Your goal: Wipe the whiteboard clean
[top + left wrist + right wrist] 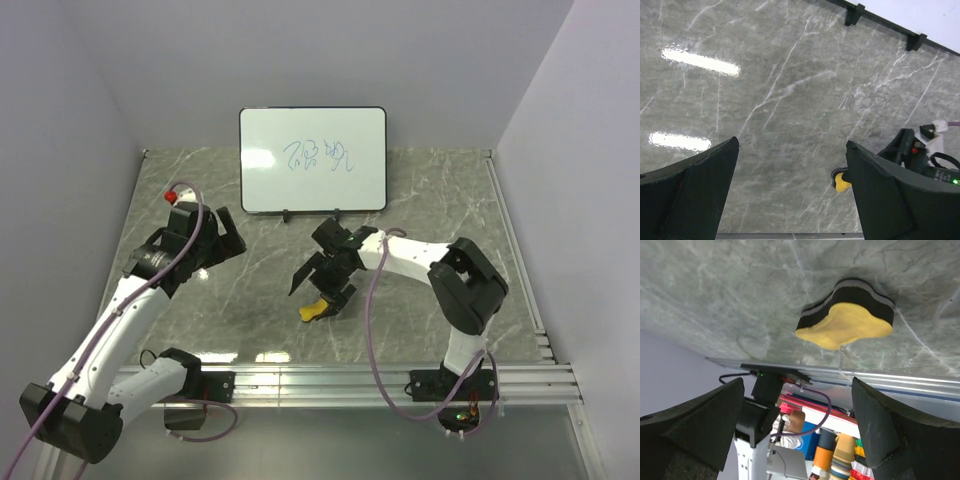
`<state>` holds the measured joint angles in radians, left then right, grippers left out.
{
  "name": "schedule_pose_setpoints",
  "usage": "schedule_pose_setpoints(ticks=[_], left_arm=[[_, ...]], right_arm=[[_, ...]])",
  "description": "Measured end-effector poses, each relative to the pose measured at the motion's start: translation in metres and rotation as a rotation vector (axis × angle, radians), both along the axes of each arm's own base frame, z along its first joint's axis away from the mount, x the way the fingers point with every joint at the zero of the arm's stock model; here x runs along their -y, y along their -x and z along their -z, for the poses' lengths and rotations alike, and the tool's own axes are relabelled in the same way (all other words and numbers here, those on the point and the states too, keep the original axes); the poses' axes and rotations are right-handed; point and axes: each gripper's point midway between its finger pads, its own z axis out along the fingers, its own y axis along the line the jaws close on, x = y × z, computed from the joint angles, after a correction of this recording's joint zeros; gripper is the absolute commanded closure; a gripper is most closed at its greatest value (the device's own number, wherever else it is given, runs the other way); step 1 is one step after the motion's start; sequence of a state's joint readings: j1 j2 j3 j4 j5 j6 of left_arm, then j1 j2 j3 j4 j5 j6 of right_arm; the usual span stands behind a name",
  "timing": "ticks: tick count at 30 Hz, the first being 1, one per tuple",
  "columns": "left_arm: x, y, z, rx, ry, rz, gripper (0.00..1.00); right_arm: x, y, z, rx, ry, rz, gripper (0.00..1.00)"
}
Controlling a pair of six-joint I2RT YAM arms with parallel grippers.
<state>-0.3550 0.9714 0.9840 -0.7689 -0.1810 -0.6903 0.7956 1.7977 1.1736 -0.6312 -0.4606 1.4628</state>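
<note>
Bright overhead light, glare streaks on marble table (790, 100), sharp focus

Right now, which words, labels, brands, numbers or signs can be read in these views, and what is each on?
No text can be read for certain.
Whiteboard: blue handwriting, a scribble, not legible.
Yellow eraser: no print visible.
Containers below the table edge, right wrist view: any labels are too blurred to read.
</note>
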Motion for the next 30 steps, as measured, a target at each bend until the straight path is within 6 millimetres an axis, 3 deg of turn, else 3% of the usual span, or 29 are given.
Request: schedule_pose_setpoints(ticks=[5,10,13,14,19,25,28,30], left_arm=[[-0.002,0.003,-0.009,0.036,-0.005,0.011,0.03],[-0.005,0.005,-0.015,0.062,-0.008,0.011,0.03],[-0.004,0.005,-0.015,0.064,-0.012,0.019,0.03],[-0.003,0.005,-0.015,0.063,-0.012,0.021,0.03],[-0.001,0.004,-0.016,0.069,-0.015,0.035,0.03],[0.001,0.0,-0.013,0.064,-0.017,0.037,0.03],[0.001,0.0,-0.009,0.054,-0.021,0.037,0.03],[0.001,0.0,-0.007,0.049,-0.023,0.038,0.03]], right_arm=[[-0.001,0.002,0.015,-0.038,0.045,0.025,0.08],[0.012,0.001,0.033,-0.05,0.127,0.044,0.12],[0.024,-0.002,0.041,-0.045,0.183,0.059,0.29],[0.027,-0.004,0.043,-0.044,0.196,0.066,0.39],[0.044,-0.009,0.054,-0.041,0.29,0.065,0.47],[0.031,-0.023,0.053,-0.018,0.32,-0.003,0.58],[0.025,-0.026,0.051,0.004,0.316,-0.034,0.74],[0.027,-0.025,0.051,0.005,0.323,-0.046,0.89]])
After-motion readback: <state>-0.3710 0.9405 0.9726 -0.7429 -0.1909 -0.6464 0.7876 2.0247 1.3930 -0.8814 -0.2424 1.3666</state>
